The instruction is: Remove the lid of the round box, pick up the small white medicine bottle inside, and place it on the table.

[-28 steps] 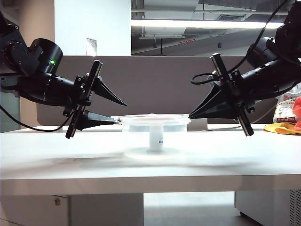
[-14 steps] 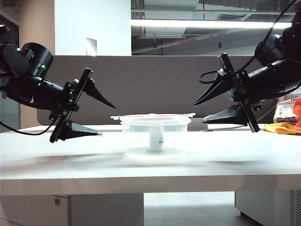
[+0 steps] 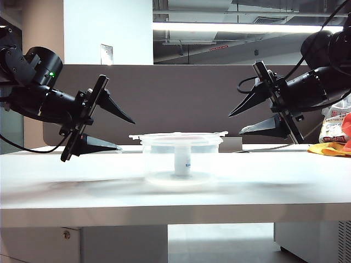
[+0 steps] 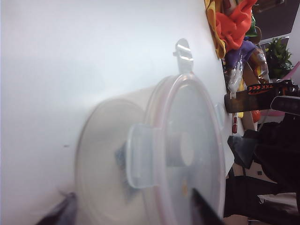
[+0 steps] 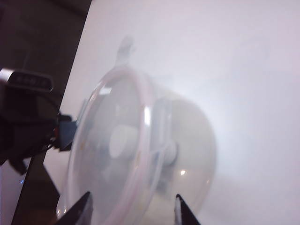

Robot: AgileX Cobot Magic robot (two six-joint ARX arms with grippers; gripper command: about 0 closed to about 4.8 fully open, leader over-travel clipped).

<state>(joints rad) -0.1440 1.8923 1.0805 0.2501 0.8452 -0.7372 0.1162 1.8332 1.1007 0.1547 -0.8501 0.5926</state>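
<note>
- Both black grippers open, empty: left gripper (image 3: 119, 131), right gripper (image 3: 237, 123) flank clear round plastic box (image 3: 178, 161)
- Translucent pink-rimmed lid (image 3: 178, 136) on; small white bottle (image 3: 182, 161) inside

- Brown divider panel (image 3: 181, 98) standing behind the desk
- Orange and yellow cloth (image 3: 332, 148) at the far right, red-orange folds (image 4: 234, 23) bunched up
- Printed packet (image 3: 332, 127) beside the cloth
- Green plant (image 4: 277, 56) behind
</note>
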